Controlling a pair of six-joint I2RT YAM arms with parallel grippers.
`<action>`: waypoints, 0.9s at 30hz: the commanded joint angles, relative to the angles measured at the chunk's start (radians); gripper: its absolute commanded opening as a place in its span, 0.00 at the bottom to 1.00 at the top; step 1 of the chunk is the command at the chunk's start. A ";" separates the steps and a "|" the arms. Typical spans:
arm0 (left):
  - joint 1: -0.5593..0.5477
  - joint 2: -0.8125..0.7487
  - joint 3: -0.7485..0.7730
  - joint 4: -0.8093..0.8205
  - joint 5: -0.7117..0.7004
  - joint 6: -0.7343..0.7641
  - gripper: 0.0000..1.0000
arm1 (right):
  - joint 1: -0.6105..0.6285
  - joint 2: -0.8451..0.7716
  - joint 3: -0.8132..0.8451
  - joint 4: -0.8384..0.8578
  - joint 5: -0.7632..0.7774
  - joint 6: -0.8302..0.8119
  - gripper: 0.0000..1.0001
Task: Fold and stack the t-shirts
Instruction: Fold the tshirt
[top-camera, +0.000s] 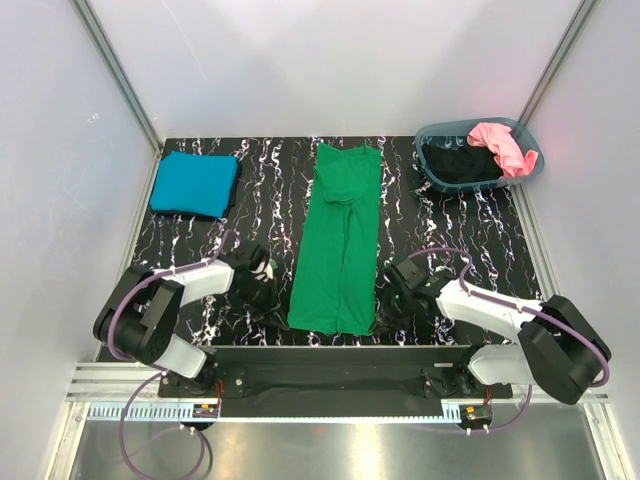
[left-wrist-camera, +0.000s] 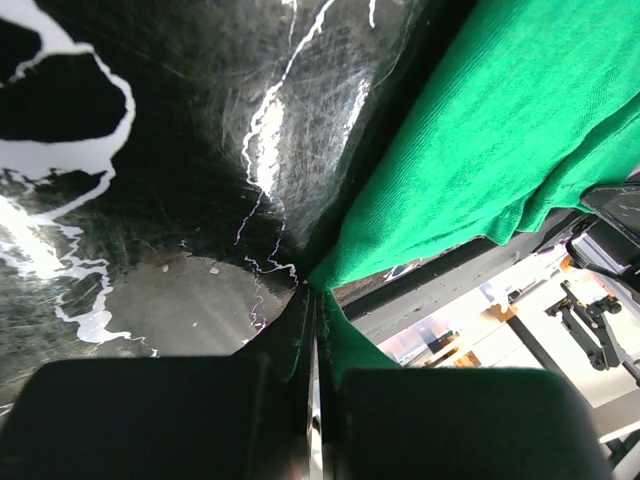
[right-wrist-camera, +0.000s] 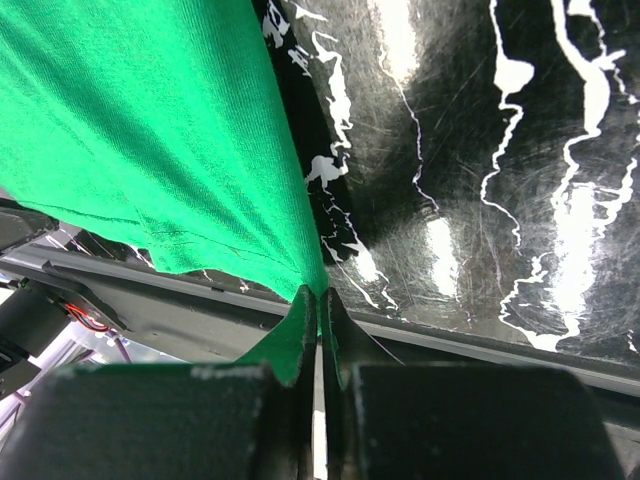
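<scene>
Green t-shirt (top-camera: 338, 240), tools (left-wrist-camera: 312, 300) (right-wrist-camera: 318, 298) pinching, seemingly corners

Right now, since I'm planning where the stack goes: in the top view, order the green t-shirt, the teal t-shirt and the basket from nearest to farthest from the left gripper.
1. green t-shirt, centre; the left gripper pinches its near left corner.
2. teal t-shirt, folded, far left.
3. basket, far right corner.

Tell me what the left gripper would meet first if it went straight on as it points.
The green t-shirt: the left gripper is shut on its near corner. Beyond seems to be the table, though depth is unclear.
</scene>
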 joint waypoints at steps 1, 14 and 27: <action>-0.005 -0.033 -0.004 0.009 -0.051 -0.004 0.00 | 0.008 -0.031 0.000 -0.032 0.001 -0.011 0.00; -0.017 -0.098 0.046 -0.029 0.047 -0.093 0.00 | 0.008 -0.099 0.029 -0.144 0.034 0.006 0.00; -0.014 0.003 0.263 -0.093 0.059 -0.094 0.00 | 0.003 0.056 0.384 -0.397 0.197 -0.055 0.00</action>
